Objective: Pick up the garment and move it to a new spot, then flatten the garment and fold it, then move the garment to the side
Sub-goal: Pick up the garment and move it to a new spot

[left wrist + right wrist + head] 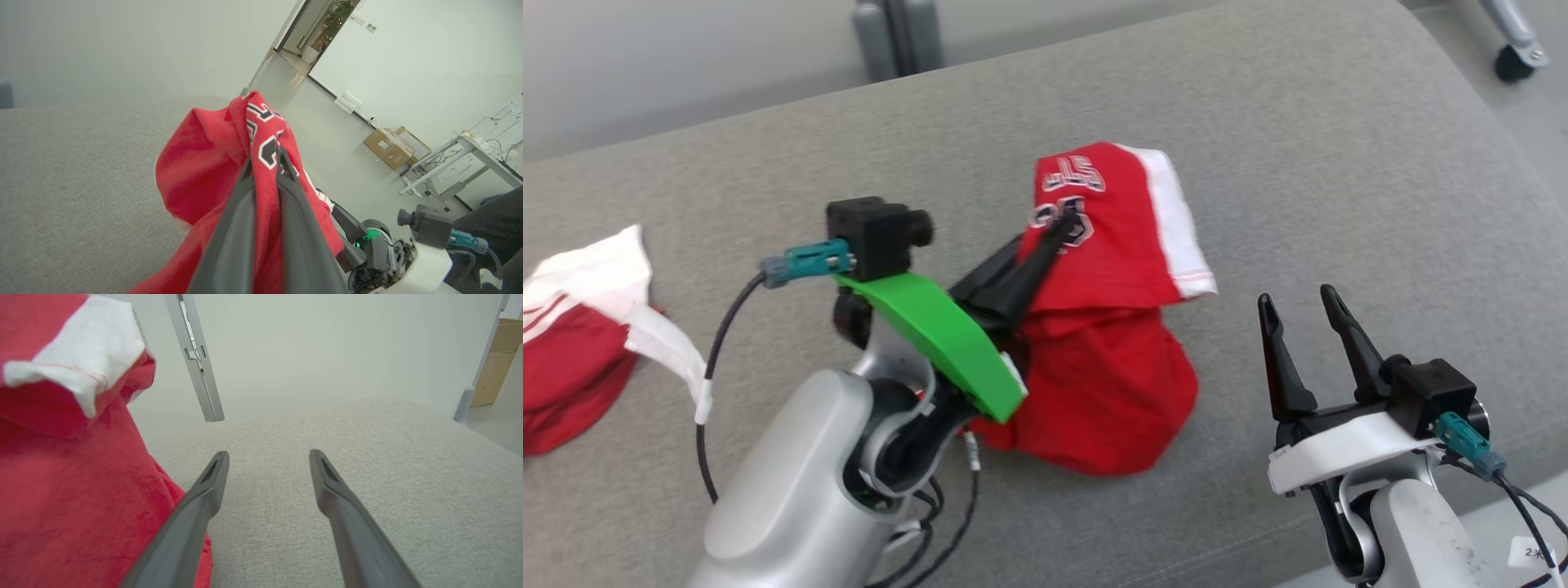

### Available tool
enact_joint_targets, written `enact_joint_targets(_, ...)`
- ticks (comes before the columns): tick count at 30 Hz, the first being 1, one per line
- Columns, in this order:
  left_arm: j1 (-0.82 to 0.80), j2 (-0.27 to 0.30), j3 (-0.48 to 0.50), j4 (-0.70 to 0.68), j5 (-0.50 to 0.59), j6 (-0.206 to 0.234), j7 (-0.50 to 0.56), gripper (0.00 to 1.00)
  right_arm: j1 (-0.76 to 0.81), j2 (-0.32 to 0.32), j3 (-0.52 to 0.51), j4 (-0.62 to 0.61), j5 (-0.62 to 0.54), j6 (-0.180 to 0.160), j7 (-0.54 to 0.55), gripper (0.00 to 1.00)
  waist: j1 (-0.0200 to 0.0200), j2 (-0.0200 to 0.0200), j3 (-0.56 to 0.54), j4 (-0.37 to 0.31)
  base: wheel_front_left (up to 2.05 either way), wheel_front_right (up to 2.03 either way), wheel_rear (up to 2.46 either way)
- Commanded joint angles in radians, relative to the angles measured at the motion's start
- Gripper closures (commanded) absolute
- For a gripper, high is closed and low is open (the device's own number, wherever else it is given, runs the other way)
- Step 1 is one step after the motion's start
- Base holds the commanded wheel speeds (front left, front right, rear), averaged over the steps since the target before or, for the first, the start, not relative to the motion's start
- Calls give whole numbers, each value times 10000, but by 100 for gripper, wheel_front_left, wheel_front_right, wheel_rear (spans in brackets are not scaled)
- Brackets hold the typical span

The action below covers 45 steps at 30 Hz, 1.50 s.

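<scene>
The garment (1107, 327) is a red jersey with white trim and black-and-white lettering, bunched up in the middle of the grey cushion (1339, 163). My left gripper (1058, 230) is shut on a fold of the garment (204, 163) near the lettering and lifts that part above the rest. My right gripper (1298, 304) stands open to the right of the garment, nothing between its fingers. In the right wrist view the gripper (267, 457) hovers over bare cushion (367, 457), with the garment (61, 457) at its left.
A second red and white cloth (580, 327) lies at the cushion's left edge. Behind the cushion stand grey metal legs (898, 33) and a caster wheel (1515, 57). The left wrist view shows cardboard boxes (390, 147) and a desk (470, 159) across the floor.
</scene>
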Motion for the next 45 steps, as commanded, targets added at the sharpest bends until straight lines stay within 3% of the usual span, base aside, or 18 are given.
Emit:
enact_joint_targets(1,-113,79,225,494,-60,70,-161,100,0,15,67,-20,110,-13,-6,0,0,-1,228,-828,0,0,0)
enact_joint_targets(9,-1307,519,1142,4172,775,618,-1498,100,-79,12,161,-53,272,-12,-6,0,0,-1,741,-1393,0,0,0)
enact_joint_targets(15,-2449,602,1667,6529,1374,879,-3229,100,-187,10,155,-12,157,-12,-6,0,0,-1,1092,-1363,0,0,0)
enact_joint_targets(22,-3028,810,1667,8938,1939,1154,-4445,100,-298,11,259,74,-24,-12,-6,0,0,-1,1044,-1131,0,0,0)
enact_joint_targets(23,-3068,798,1707,9161,1984,1230,-4595,80,-300,10,262,86,-33,-12,-6,0,0,-1,1016,-1088,0,0,0)
enact_joint_targets(25,-3049,690,1733,9523,2062,1221,-4838,7,-290,8,254,99,-61,-12,-6,0,0,-1,930,-971,0,0,0)
enact_joint_targets(26,-2987,610,1746,9700,2062,1126,-4913,0,-273,11,263,109,-88,-12,-6,0,0,-1,879,-905,0,0,0)
enact_joint_targets(28,-2871,548,1682,9882,2208,982,-5019,0,-221,7,241,130,-120,-13,-6,0,0,-1,761,-776,0,0,0)
enact_joint_targets(31,-2615,458,1669,9874,2436,877,-5088,0,-79,7,158,107,-188,-12,-6,0,0,-1,527,-583,0,0,0)
enact_joint_targets(33,-2426,566,1962,9169,2768,1020,-5085,0,20,7,68,36,-249,-12,-6,0,0,-1,363,-444,0,0,0)
enact_joint_targets(38,-582,305,2985,6477,3974,1313,-5070,0,349,3,-324,-196,-536,-12,-6,0,0,-1,-161,-77,0,0,0)
enact_joint_targets(45,2334,-443,3813,3321,5660,1167,-5074,0,943,-128,-1006,-551,-1062,-12,-6,0,0,-1,-885,519,0,0,0)
